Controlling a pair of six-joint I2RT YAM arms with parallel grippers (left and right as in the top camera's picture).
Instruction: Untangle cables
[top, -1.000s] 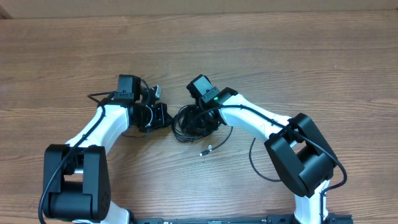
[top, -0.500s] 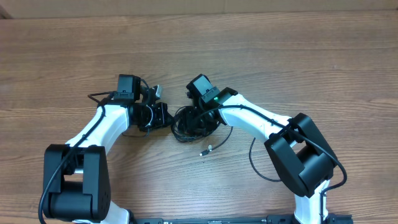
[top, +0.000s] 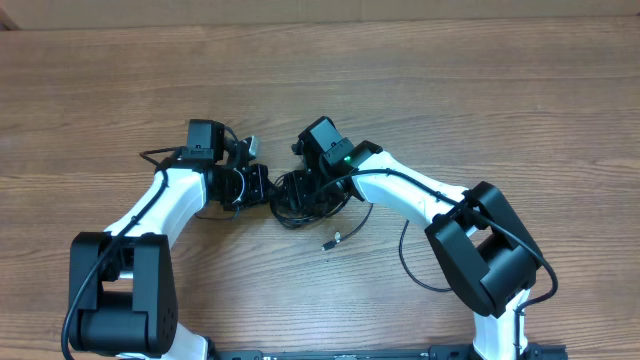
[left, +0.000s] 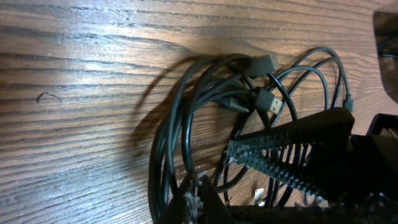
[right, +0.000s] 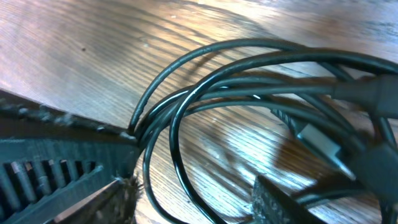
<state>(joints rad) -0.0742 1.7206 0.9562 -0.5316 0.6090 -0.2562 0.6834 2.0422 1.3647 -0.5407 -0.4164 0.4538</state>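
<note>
Cables (top: 296, 203), a tangled bundle of thin black cords, sit near the middle of the wooden table (top: 480, 90), right between the two arms. From overhead, one strand trails out of the heap toward the near edge and ends in a small silver-tipped plug (top: 330, 243) lying loose on the wood.

Left gripper (top: 262, 186) is at the left edge of the bundle. On the left wrist view the left gripper (left: 211, 174) has its claw closed, ribbed pads together, with loops of cord (left: 177, 118) arcing around the tips. Whether a strand is actually pinched there, I cannot tell. Two black plugs (left: 272, 102) lie side by side at the top of the loops, resting on the wood.

Right gripper (top: 315, 192) is down over the heap from the other side. On the right wrist view the right gripper (right: 196, 183) has its claw apart, one ribbed finger (right: 62, 174) low on the left and the other low on the right, with several cords (right: 205, 81) sweeping across the gap between them. Nothing is clamped. A grey plug (right: 318, 144) lies among the strands on the right, blurred.
</note>
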